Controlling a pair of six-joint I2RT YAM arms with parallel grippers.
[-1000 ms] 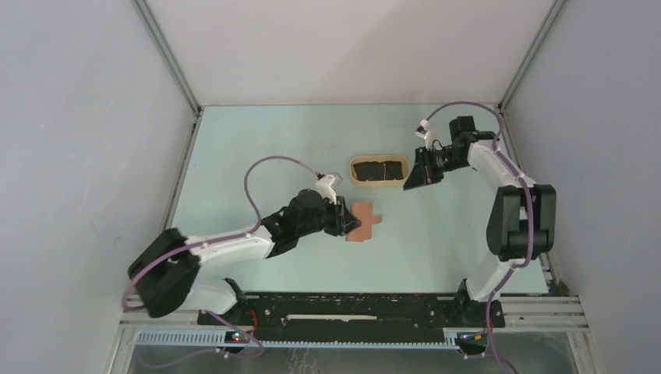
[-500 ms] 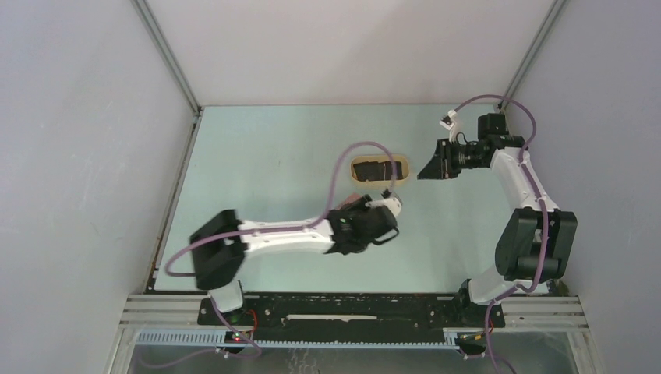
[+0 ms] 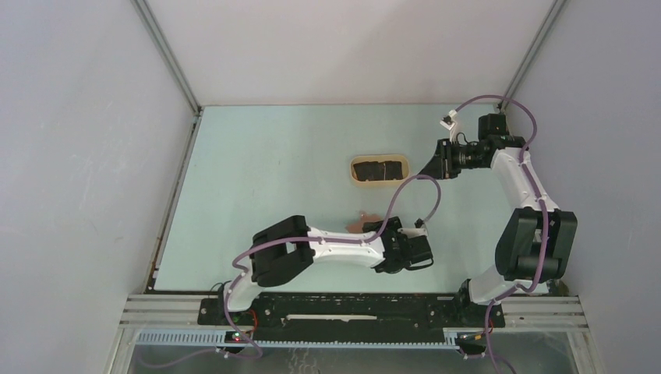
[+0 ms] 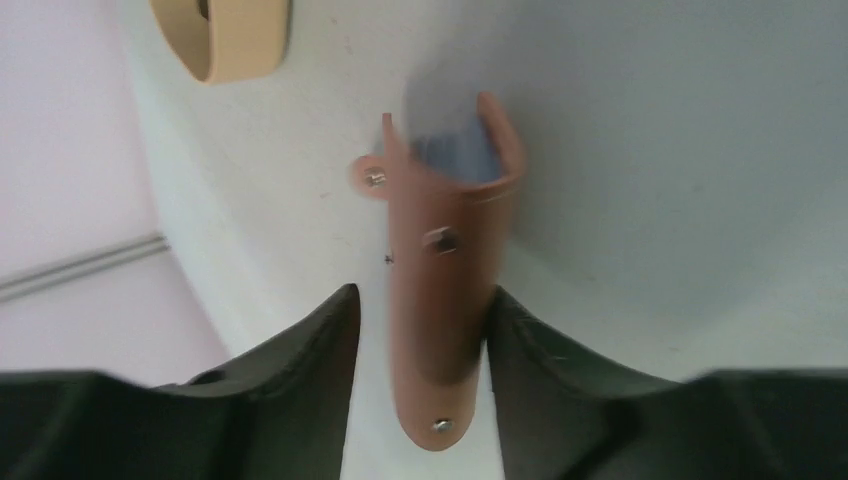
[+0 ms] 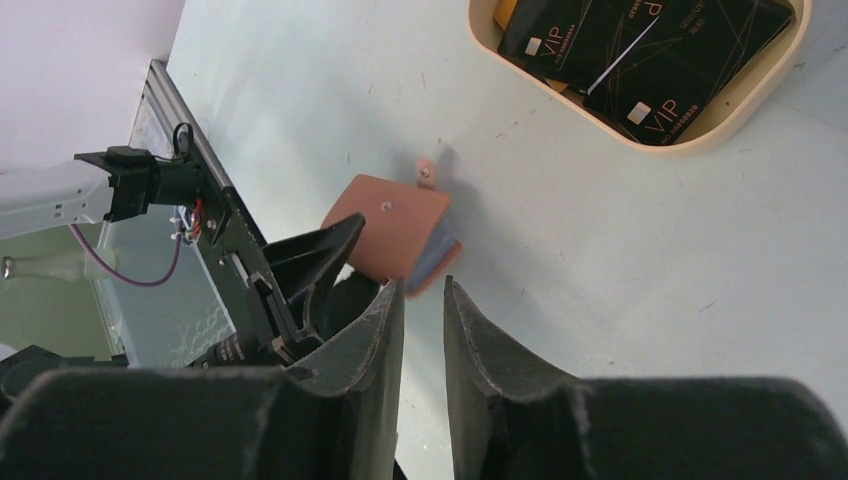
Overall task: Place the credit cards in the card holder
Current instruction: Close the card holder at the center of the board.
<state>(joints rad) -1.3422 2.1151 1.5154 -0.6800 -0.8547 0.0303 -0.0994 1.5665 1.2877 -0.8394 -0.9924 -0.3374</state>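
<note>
- Card holder: reddish-brown and folded, lying on the pale green bench on the near side of the beige oval tray, apart from it.
- In the left wrist view the holder's long axis runs straight away from the camera. Its rounded near end is closest. The far end gapes slightly and shows the bluish-grey inner pockets.
- The strap tab, with a metal snap, sticks out to the left of the holder in that view. In the right wrist view the tab points toward the tray.
- From the top camera only a sliver of the holder is visible, peeking out beside the folded left arm.
- Left pincer: the fingers are spread and the holder lies lengthwise between them. A strip of bench shows between the left finger and the holder. The picture is blurred, but the holder is not clamped.
- Right pincer: raised over the bench to the right of the tray. The fingers are nearly together with a thin gap between them and nothing in it.
- Credit cards: all lie in the tray. The overlapping black ones are lettered VIP, and an orange-yellow edge shows beneath them at one end.
</note>
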